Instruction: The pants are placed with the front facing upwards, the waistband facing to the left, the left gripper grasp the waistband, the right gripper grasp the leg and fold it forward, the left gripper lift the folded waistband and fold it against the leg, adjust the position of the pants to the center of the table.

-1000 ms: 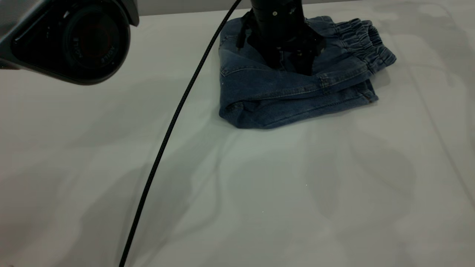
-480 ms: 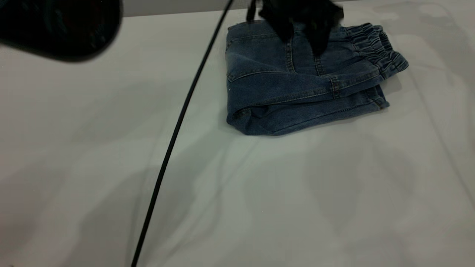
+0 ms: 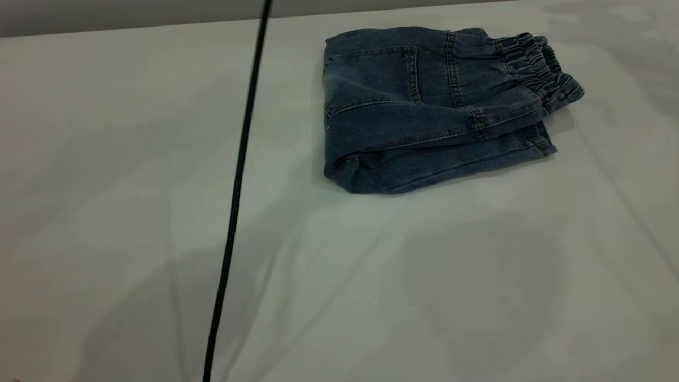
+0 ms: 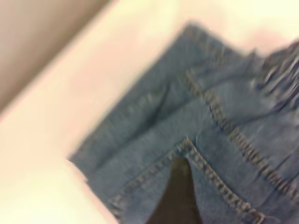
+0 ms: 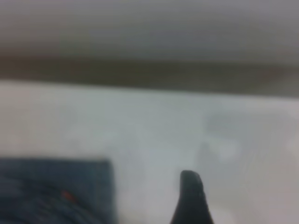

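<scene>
We see the pants [image 3: 424, 111] lying folded into a compact bundle on the table [image 3: 371, 276], in the far right part of the exterior view. The long axis of the bundle runs from left to right, a little tilted. The waistband [image 3: 538, 69] is at the far right end and points to the right, and its puckered ridges are easy to see there. The fold is at the left end, where the denim is rounded. A back patch pocket [image 3: 371, 74] with tan stitching faces up, and a stitched leg hem lies along the near edge under the top layer.

A black cable [image 3: 236, 185] crosses the view from far to near, left of the pants and not touching them.

The table is pale grey and plain, with soft shadows on it. Behind its far edge there is a grey wall [image 3: 132, 10].

In the left wrist view, one dark fingertip of the left gripper [image 4: 176, 196] is over the pocket stitching. In the right wrist view, one dark fingertip of the right gripper [image 5: 191, 198] is over bare table beside the denim. For both claws we cannot tell if they are open or closed.
</scene>
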Tool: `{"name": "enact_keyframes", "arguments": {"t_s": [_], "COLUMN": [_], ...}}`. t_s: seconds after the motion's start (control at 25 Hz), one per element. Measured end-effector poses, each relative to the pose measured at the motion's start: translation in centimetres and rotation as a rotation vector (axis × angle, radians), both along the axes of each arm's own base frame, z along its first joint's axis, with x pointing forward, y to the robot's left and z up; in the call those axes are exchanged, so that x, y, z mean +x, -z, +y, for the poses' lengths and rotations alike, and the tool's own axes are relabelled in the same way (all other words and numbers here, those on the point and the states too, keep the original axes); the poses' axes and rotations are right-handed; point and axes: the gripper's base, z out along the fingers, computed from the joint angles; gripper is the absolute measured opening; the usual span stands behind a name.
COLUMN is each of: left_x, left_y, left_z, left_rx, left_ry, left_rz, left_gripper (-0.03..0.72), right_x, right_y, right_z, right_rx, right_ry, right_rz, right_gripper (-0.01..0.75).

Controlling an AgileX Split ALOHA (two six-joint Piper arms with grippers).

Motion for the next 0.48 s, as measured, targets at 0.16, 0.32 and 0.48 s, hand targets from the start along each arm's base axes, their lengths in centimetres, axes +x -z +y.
{"name": "enact_keyframes", "arguments": {"t_s": [0.16,0.32,0.48], "left_x": [-1.4,-3.7,-6.4], "left_y": [-6.5,-13.0,-17.8], "left_z": [1.6,3.6,5.6], "left_rx": [-0.039,-0.101,-0.149], "left_ry": [-0.015,-0.026,-0.028], "left_rz": [-0.124,-0.236,-0.298], "left_gripper": [0.580,0.580,0.580], "right_x": [-2.3,-5.6,-9.9], "right_y": [-5.3,-10.7,-16.1], "right_z": [1.0,1.6,2.3], "right_rx": [0.053,0.113,0.170], "right_ry": [-0.024,-0.041,-0.088], "right_rz": [-0.068,-0.136,-0.213], "right_gripper": [0.440,0.440,0.440]}}
